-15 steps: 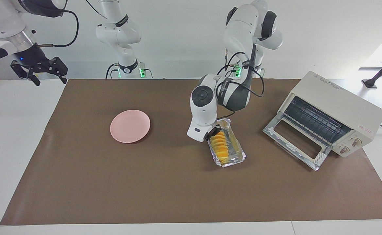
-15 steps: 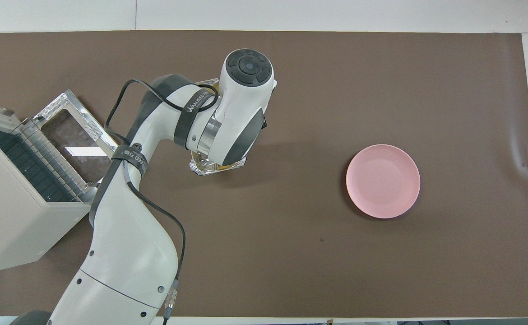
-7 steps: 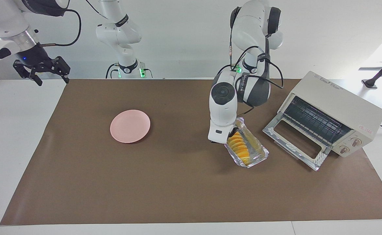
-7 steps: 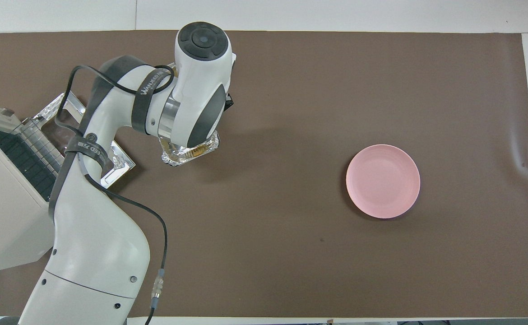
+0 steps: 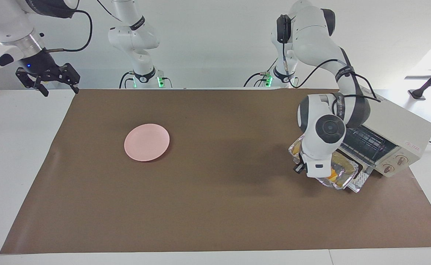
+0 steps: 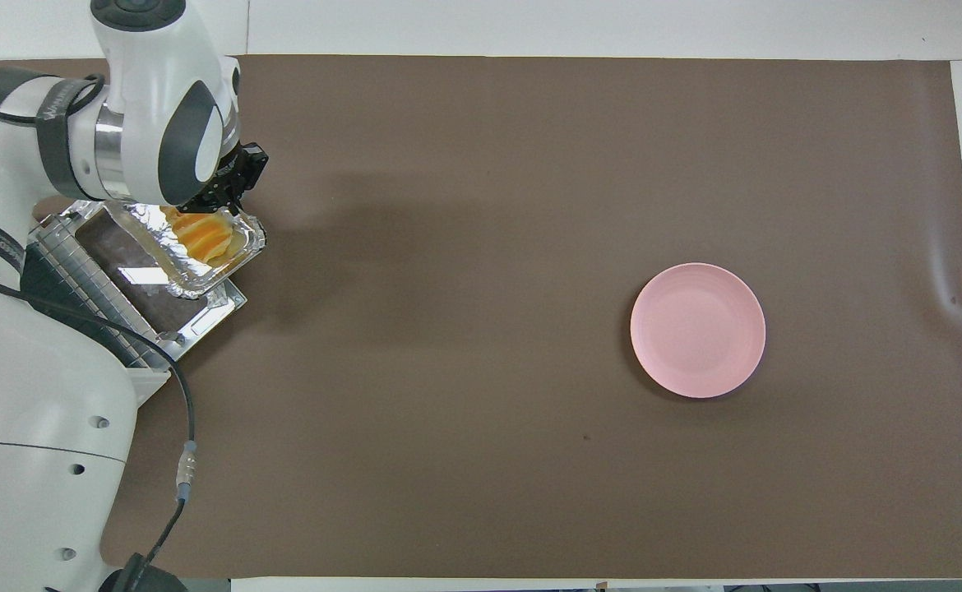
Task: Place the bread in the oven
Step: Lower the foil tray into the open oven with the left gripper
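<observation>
Bread (image 6: 201, 237) sits in its foil tray (image 6: 170, 279), and the tray now hangs over the oven's (image 5: 403, 127) dropped door (image 6: 201, 316); a second ago it was out over the brown mat (image 6: 481, 460) in mid-table, nearer the pink plate (image 5: 147, 142). I read that as the carry nearly done: what's left is the push through the mouth onto the wire rack (image 5: 370, 141).

From overhead the tray looks askew to the opening, 1 corner overhanging the door's outer edge. I can't tell whether its underside touches the glass or clears it.

Left gripper (image 6: 230, 185) is clenched on the tray's rim midway along the long side facing away from the oven, fingers pinched tight on the foil. Over that second the arm swung from table centre out to its own end; the wrist now points down, elbow arched high above the oven's top. In the facing view the last link hides most of the tray, only a sliver of orange showing.

Right gripper (image 5: 49, 79) waits spread wide and empty off the mat, above the white surface at the right arm's end

My guess: thin foil held by 1 edge may sag or twist on the way in
</observation>
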